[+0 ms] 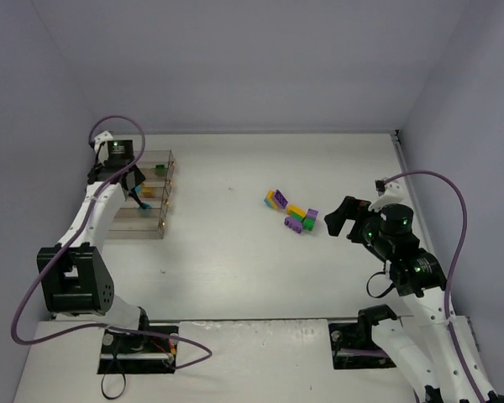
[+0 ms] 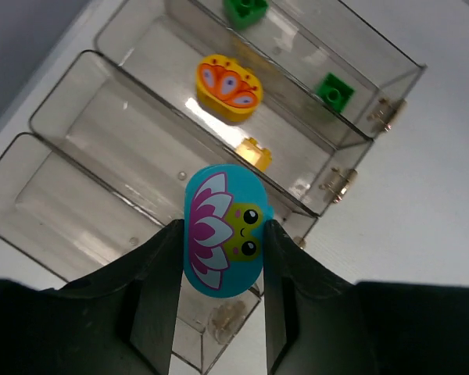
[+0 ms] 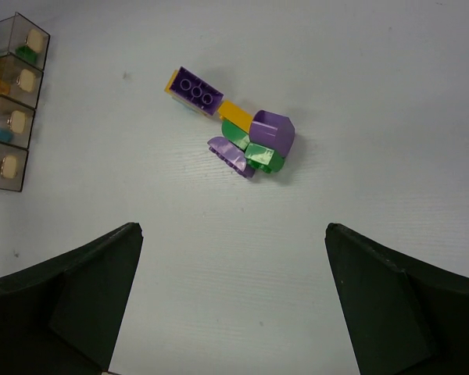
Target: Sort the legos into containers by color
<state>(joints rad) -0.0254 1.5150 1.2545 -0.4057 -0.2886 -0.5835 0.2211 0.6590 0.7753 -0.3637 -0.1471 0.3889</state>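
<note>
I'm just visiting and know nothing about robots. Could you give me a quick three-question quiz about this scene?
1. True or false: the right gripper is holding a purple brick.
2. What colour is the rounded piece in the left gripper? A teal, B orange, C green.
3. Fill in: the farthest compartment of the containers holds ___ bricks.
Key: 1 false, it is open and empty; 2 A; 3 green.
</note>
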